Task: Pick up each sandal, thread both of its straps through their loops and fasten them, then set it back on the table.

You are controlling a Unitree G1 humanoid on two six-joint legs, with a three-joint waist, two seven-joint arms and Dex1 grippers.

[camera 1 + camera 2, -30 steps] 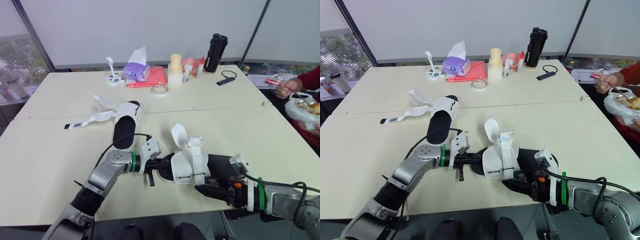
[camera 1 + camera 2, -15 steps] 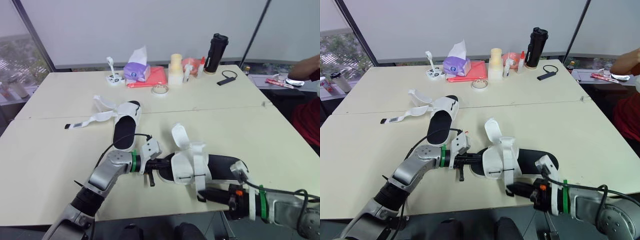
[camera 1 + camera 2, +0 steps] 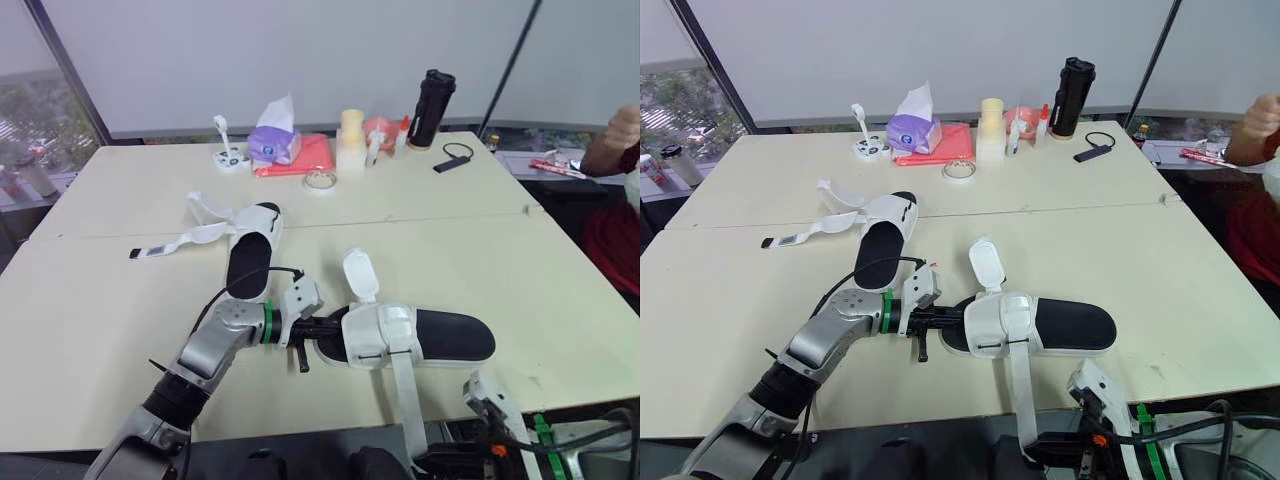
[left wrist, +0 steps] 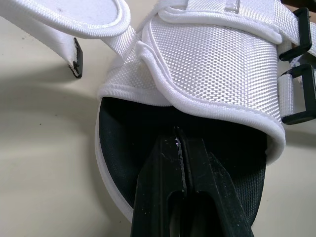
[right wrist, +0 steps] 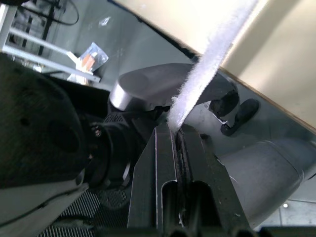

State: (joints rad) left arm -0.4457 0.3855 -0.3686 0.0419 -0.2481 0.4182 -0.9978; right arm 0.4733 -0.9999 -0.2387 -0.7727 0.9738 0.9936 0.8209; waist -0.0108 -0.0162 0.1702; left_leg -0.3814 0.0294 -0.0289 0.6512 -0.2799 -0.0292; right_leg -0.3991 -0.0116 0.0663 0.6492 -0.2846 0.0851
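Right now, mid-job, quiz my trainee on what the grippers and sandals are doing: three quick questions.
1. True or false: the left gripper is shut on the near sandal.
2. The strap pinched by the right gripper runs: A) down past the table edge; B) straight up; C) flat along the tabletop.
3. Fill in: the far sandal lies with its straps ___.
Key: 1 true; 2 A; 3 undone.

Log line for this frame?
left gripper: shut on near sandal | right gripper: shut on its strap, beyond table edge | far sandal: unfastened
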